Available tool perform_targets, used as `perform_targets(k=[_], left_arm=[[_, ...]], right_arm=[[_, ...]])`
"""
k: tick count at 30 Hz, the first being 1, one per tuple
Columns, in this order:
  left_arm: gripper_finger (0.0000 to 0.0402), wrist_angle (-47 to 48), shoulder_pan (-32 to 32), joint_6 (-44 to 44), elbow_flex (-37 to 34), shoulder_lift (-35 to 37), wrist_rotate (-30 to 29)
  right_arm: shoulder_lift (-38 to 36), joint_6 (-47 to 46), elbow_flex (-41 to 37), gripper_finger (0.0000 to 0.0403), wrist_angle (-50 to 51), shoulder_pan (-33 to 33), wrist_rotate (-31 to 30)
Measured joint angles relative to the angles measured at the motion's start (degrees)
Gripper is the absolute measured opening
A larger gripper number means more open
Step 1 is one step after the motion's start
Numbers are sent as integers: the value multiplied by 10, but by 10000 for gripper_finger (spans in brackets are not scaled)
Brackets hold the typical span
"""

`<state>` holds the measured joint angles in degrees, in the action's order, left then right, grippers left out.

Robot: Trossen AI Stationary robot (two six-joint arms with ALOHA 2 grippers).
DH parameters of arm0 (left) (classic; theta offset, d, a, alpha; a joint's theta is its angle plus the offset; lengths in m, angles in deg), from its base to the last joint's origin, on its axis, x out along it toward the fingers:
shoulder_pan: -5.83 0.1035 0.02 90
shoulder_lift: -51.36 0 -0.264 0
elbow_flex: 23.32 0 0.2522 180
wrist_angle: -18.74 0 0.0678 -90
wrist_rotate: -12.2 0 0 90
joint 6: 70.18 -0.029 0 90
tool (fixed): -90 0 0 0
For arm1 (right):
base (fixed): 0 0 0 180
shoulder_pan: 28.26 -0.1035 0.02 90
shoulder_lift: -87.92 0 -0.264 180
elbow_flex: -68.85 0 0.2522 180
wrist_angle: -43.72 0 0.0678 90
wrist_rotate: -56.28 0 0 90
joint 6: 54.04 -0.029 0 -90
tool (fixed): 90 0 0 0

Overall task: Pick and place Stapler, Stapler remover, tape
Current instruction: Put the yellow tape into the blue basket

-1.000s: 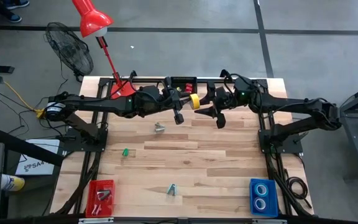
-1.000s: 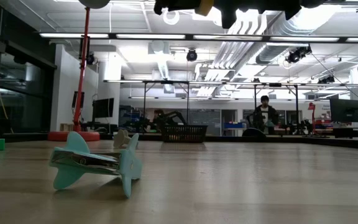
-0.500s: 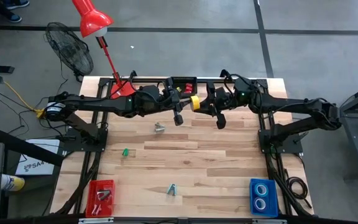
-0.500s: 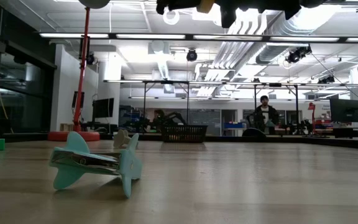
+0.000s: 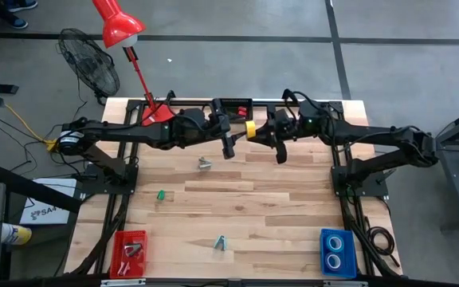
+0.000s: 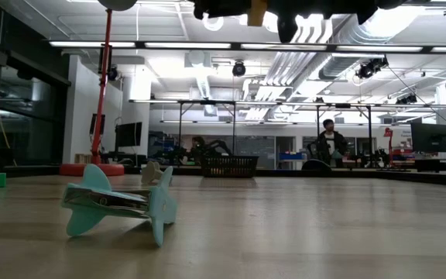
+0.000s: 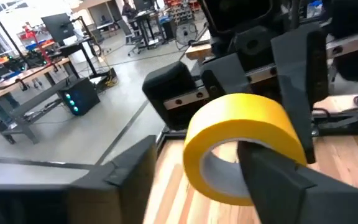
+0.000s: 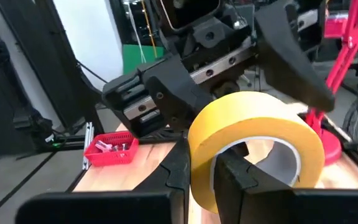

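In the high view, at lower left of the frame, a red bin (image 5: 127,253) is holding what look like staple removers; above it a small green piece (image 5: 160,194) is lying on the table (image 5: 293,207), and a grey remover (image 5: 204,163) is sitting higher, left of centre; a teal remover (image 5: 220,244) is lying low at centre, and it is looming at left in the low view (image 6: 118,203).

At upper centre the two arms are meeting high over the table's far edge, apparently for a hand-over in mid-air; the left gripper (image 5: 228,142) is reaching in from the left with its fingers spread apart, one of them (image 7: 284,180) standing inside the ring of the tape (image 5: 250,129), so it is letting go rather than gripping; the yellow roll is hanging between the two grippers, well above the wood.

The right gripper (image 5: 276,145) is coming from the right and is clenched on the roll's wall, one finger (image 8: 238,177) inside the ring and one outside, so the roll is resting in its grip alone.

At lower right a blue bin (image 5: 337,253) is holding two blue rolls; that is probably why the roll is passing to the right arm, which is standing nearer it.
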<state>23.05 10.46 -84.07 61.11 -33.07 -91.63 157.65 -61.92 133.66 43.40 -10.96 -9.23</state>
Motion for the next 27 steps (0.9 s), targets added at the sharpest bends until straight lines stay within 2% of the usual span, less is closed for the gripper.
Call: perform_targets(k=[6, 12, 17, 21, 24, 27], left_arm=[[278, 90, 0, -16, 0, 32, -3], [289, 178, -1, -56, 1, 86, -32], [289, 256, -1, -84, 0, 133, -74], [289, 313, -1, -103, 0, 154, -95], [289, 347, -1, -105, 0, 162, -107], [289, 384, -1, -105, 0, 162, -116]], right_arm=[[-4, -37, 0, 33, 49, 17, -22], [-32, -79, 0, 33, 160, 42, -51], [-81, -165, 0, 33, 321, 53, -51], [-140, -237, 0, 32, 507, 46, -54], [-189, -310, 0, 32, 643, 20, -82], [-237, -410, 0, 32, 737, -31, -101]])
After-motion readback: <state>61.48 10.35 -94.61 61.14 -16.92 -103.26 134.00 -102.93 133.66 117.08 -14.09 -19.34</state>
